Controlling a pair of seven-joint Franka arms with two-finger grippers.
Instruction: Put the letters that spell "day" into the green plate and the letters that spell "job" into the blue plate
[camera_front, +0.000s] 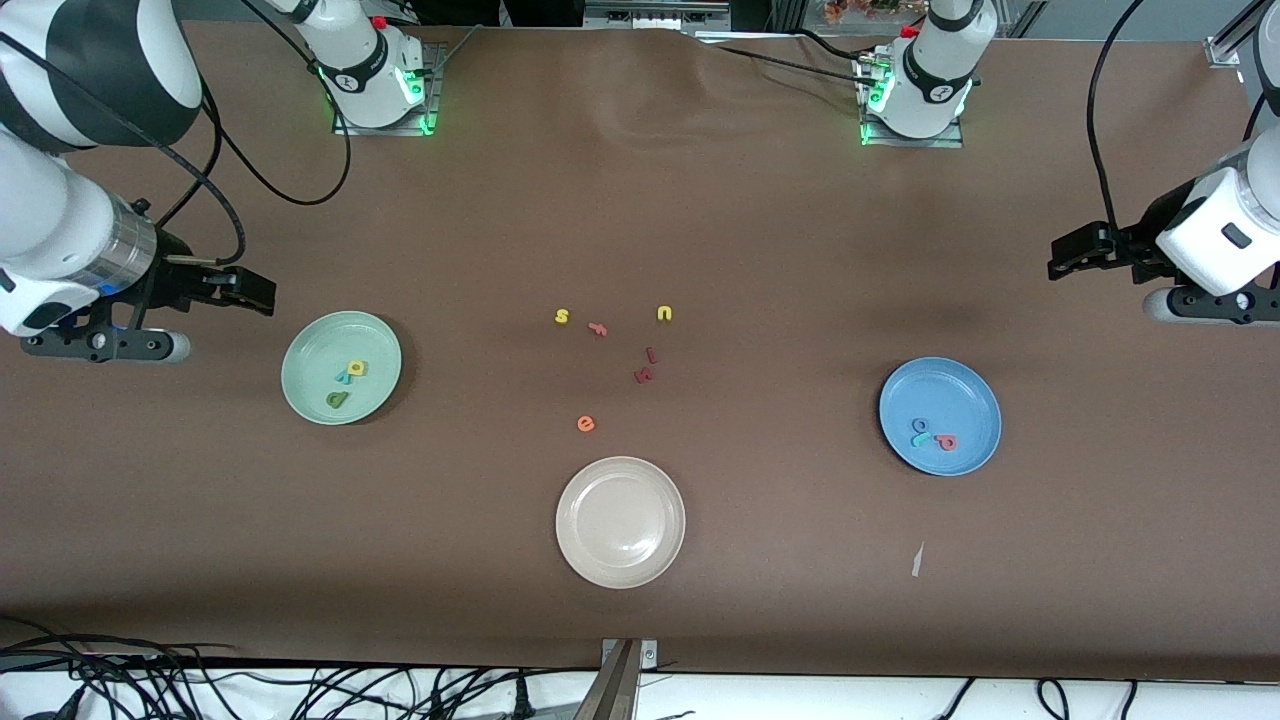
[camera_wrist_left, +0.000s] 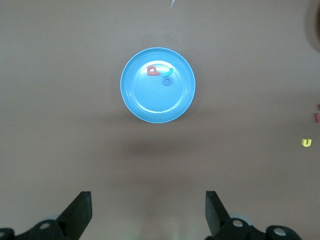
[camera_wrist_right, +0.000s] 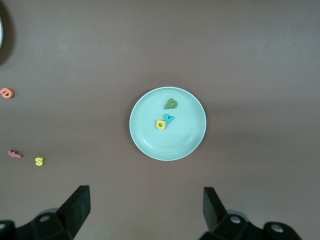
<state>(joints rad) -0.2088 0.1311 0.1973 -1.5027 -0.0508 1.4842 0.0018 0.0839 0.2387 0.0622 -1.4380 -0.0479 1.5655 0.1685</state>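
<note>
Green plate (camera_front: 341, 367) first, toward the right arm's end of the table: it holds three letters, the yellow d (camera_front: 356, 369), the teal y (camera_front: 343, 378) touching it and the olive a (camera_front: 336, 399) just beside. The right gripper (camera_front: 240, 290) hangs empty above the bare cloth next to that plate, jaws spread wide. In the middle lie six stray letters: a yellow s (camera_front: 562, 316), an orange-red one (camera_front: 597, 327), a yellow u (camera_front: 664, 313), two dark red ones (camera_front: 647, 366) and an orange e (camera_front: 586, 424), with one empty beige plate (camera_front: 620, 521) nearer the camera. Toward the left arm's end, the blue plate (camera_front: 940, 416) holds its three: blue o (camera_front: 919, 425), teal j (camera_front: 921, 438), pink b (camera_front: 945, 442). The left gripper (camera_front: 1075, 255) waits wide open and empty over cloth. Both words look sorted, so the sensible step is simply keeping both arms high and clear.
</note>
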